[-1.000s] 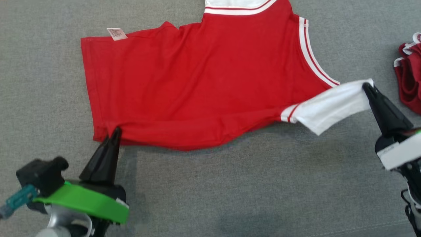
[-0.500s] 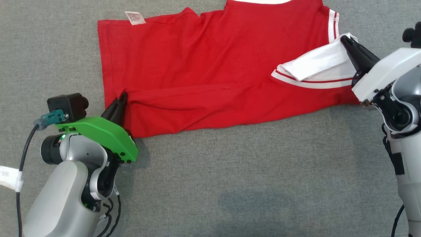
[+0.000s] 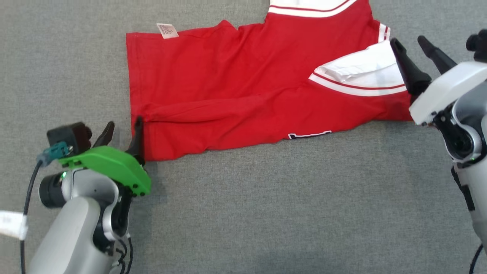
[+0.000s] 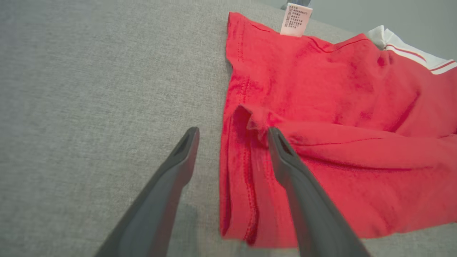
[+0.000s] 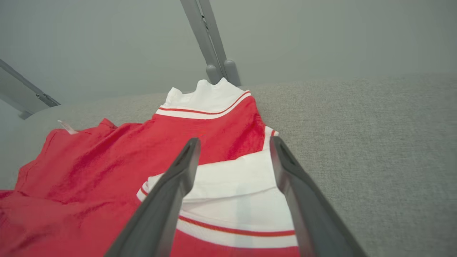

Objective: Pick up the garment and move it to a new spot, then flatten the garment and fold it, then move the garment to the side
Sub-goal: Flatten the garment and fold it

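Note:
The garment (image 3: 236, 87) is a red shirt with white, red-striped sleeves, spread on the grey surface with its near edge folded over its body. My left gripper (image 3: 124, 122) stands open at the folded hem corner on the left. One of its fingers lies over the red cloth (image 4: 339, 107) and the other over the grey fabric, with the left gripper (image 4: 234, 132) holding nothing. My right gripper (image 3: 408, 40) is open just beyond the white sleeve (image 3: 361, 70), which lies folded onto the shirt (image 5: 107, 160). The sleeve (image 5: 232, 185) rests loose below the right gripper (image 5: 234, 141).
The grey cloth surface (image 3: 266, 198) stretches wide in front of the shirt. A white care label (image 3: 167, 30) sticks out at the far left hem. Grey metal legs (image 5: 217, 60) stand past the surface's far edge.
Both grippers have opened and let go of the hem corner and the white sleeve. The near edge of the shirt now lies folded over its body. The head camera has shifted.

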`<state>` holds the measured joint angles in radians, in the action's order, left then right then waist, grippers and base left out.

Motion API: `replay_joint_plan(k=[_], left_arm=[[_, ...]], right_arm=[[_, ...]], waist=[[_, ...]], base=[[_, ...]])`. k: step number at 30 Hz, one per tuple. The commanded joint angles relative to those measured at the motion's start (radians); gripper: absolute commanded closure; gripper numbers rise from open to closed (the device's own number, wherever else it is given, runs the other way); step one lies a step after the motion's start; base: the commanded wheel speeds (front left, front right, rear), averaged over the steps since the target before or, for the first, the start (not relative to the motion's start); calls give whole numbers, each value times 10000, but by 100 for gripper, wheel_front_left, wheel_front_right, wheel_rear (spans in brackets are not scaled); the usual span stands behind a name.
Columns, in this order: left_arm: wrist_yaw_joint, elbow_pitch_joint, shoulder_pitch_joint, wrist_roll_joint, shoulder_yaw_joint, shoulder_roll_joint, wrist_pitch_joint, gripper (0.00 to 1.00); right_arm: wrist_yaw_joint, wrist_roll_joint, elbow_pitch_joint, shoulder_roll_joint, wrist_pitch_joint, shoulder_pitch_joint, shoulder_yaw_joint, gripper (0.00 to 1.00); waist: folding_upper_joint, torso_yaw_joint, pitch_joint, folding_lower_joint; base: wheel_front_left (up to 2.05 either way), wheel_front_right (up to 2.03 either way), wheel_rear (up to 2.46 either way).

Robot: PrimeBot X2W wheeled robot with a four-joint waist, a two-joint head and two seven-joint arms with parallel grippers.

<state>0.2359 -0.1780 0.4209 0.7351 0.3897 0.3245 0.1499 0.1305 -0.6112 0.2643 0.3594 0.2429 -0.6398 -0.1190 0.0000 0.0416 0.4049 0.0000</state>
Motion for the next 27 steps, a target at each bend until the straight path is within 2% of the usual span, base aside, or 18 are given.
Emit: replay_joint_plan(k=[1,7,10,16,22,27], left_arm=[[116,236,-387,-52,-111,111,-108,0],[532,2129,-1919,7,16,422,68,0],[667,2512,-2157,-84,219,545,404,0],[709,2188,-1667,-1,335,571,908,0],[622,1646,-1242,-81,442,579,1107,0],[536,1221,-1094,-39,594,573,1358,0]], right_arm=[[1,15,-258,182,-78,349,-80,0],[1,652,-1702,1171,467,2052,73,0],[1,1034,-1973,1202,957,2601,341,0],[-1,1751,-1874,1001,1601,2708,491,0],[-5,1895,-1275,657,1848,2159,248,0],[-5,1875,-758,677,2061,1831,-54,0]], waist=[[0,-173,-398,0],[0,-419,-573,0],[0,-483,-372,0],[0,-491,76,0],[0,-431,222,0],[0,-307,168,0]], base=[[0,0,0],[0,0,0],[0,0,0],[0,0,0],[0,0,0],[0,0,0]])
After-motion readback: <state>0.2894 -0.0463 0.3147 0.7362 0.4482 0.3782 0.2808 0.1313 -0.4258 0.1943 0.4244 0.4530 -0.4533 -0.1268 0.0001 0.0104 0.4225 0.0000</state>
